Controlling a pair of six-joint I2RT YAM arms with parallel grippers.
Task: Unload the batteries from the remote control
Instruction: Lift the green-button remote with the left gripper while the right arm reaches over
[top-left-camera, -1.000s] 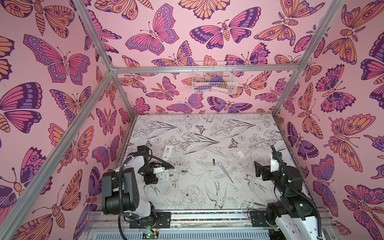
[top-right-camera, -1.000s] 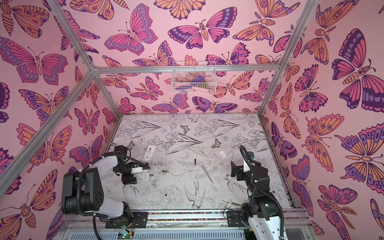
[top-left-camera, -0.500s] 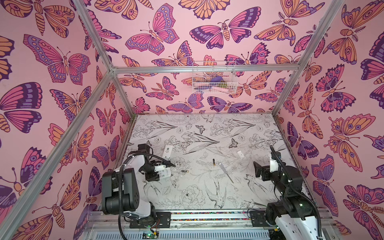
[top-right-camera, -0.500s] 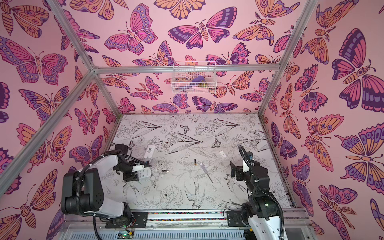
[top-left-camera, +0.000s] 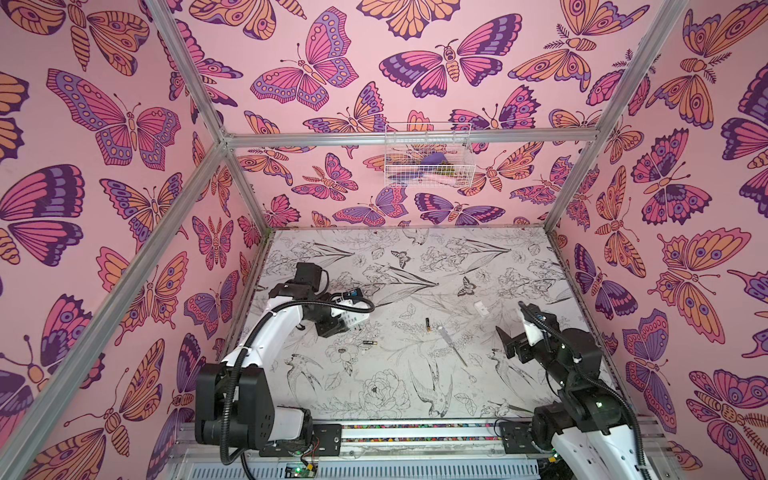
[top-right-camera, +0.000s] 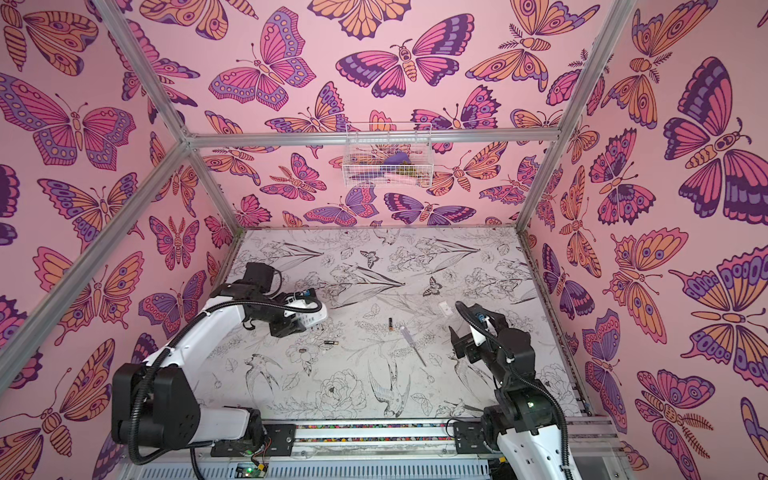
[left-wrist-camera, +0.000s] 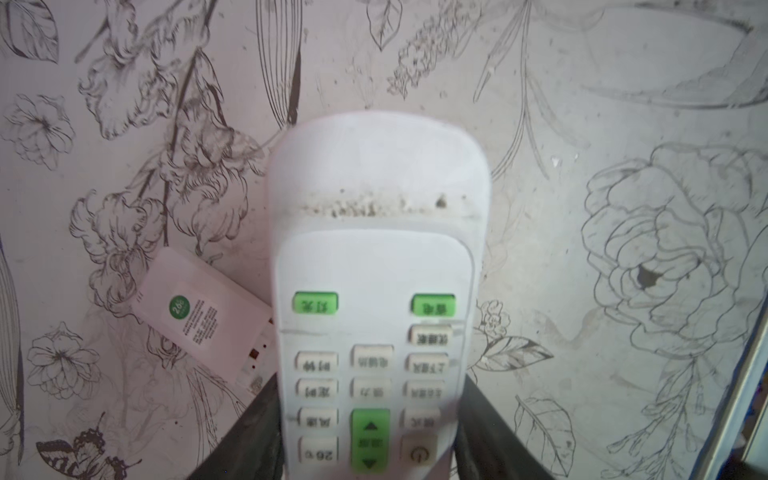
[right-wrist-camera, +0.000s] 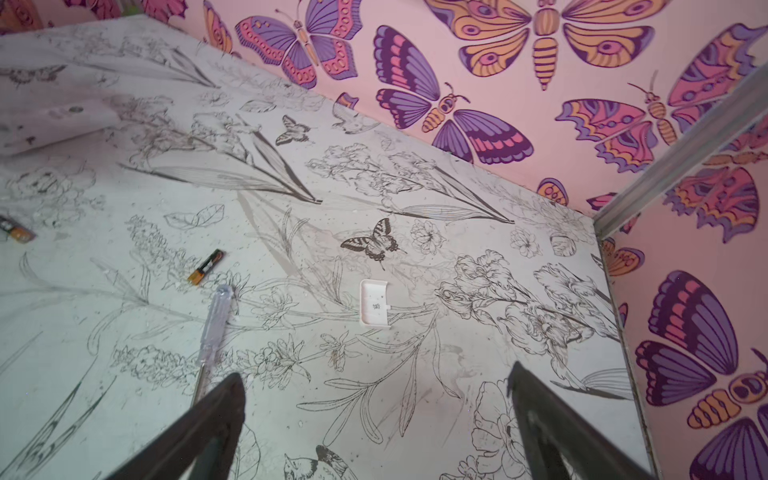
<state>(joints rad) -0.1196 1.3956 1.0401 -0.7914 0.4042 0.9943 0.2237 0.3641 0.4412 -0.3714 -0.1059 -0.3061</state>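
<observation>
My left gripper (left-wrist-camera: 370, 415) is shut on a white remote control (left-wrist-camera: 374, 257). Its button face is turned to the left wrist camera, and the dark fingers (left-wrist-camera: 253, 419) press its two long sides. In both top views the remote (top-left-camera: 358, 319) (top-right-camera: 314, 318) hangs over the left part of the table. Two batteries lie loose on the table: one (top-left-camera: 427, 324) (top-right-camera: 390, 323) (right-wrist-camera: 206, 266) near the middle, one (top-left-camera: 369, 343) (top-right-camera: 331, 343) nearer the left arm. My right gripper (right-wrist-camera: 374, 372) (top-left-camera: 514, 332) is open and empty above the right side.
A second white remote (left-wrist-camera: 199, 316) with a green sticker lies back up on the table beside the held one. A clear-handled screwdriver (top-left-camera: 451, 343) (right-wrist-camera: 212, 328) lies near the middle battery. A small white battery cover (top-left-camera: 481, 308) (right-wrist-camera: 374, 305) lies farther right. A wire basket (top-left-camera: 428, 156) hangs on the back wall.
My left gripper has narrowed onto the remote and moved with it a little toward the back and the middle of the table. The right arm has moved a little to the left.
</observation>
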